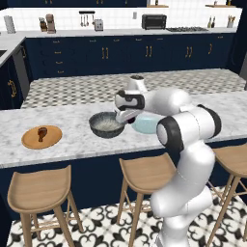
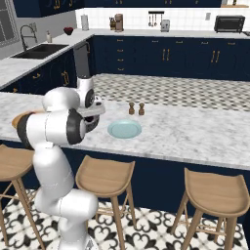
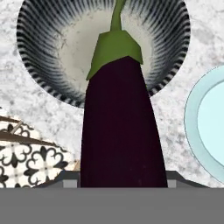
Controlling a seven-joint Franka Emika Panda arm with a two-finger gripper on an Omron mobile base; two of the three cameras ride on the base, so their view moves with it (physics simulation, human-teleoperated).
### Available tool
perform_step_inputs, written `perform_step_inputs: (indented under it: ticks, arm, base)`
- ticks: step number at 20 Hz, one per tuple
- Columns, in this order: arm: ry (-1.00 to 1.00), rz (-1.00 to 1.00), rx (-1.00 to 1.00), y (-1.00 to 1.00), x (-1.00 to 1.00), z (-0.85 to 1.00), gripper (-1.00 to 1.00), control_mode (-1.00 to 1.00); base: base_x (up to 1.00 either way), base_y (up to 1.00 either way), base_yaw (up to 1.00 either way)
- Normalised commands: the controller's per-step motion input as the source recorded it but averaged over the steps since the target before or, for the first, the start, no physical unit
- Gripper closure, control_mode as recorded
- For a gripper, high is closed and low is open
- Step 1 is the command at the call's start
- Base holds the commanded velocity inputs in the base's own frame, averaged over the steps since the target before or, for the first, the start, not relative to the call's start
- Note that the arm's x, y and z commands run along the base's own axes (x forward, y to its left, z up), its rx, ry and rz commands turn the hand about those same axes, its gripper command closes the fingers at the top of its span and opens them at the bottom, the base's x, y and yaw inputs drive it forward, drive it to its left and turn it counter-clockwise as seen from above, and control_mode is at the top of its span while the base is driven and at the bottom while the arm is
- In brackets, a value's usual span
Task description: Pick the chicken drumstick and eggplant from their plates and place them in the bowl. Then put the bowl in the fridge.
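the glossy dark purple eggplant [image 3: 122, 127] with its green cap and stem is gripped in the white arm's end effector [image 1: 126, 118], whose jaws stand partway apart and are clamped on the vegetable's body; in the hand view it runs up from the bottom edge, its stem end reaching over the round, deep, dark grey bowl [image 3: 48, 65] with the pale speckled inside. in the left base view the end effector hangs just above the right rim of that bowl [image 1: 106, 125], which stands on the white marbled surface [image 1: 72, 144] of the island. just beside the bowl, on its right, lies the round pale blue flat plate [image 1: 146, 125], partly hidden behind the arm there and plainly seen in the right base view [image 2: 124, 129], with nothing on it. well apart to the left on the same surface lies the round orange-brown wooden plate [image 1: 42, 137], and the small reddish-brown chicken drumstick [image 1: 42, 132] rests on it. two small brown shakers [image 2: 136, 109] stand on the surface beyond the blue plate. wooden stools [image 1: 41, 190] stand along the near side of the island.
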Motion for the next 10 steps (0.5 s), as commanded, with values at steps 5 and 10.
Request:
perform_step_inputs:
  ticks: [5, 10]
  arm:
    - [0.07, 0.00, -0.01, 0.55, 0.71, -0.19, 1.00, -1.00]
    - [0.04, 0.00, -0.04, 0.51, 0.80, -0.41, 1.00, -1.00]
  base:
    - [0.00, 0.00, 0.00]
    - [0.00, 0.00, 0.00]
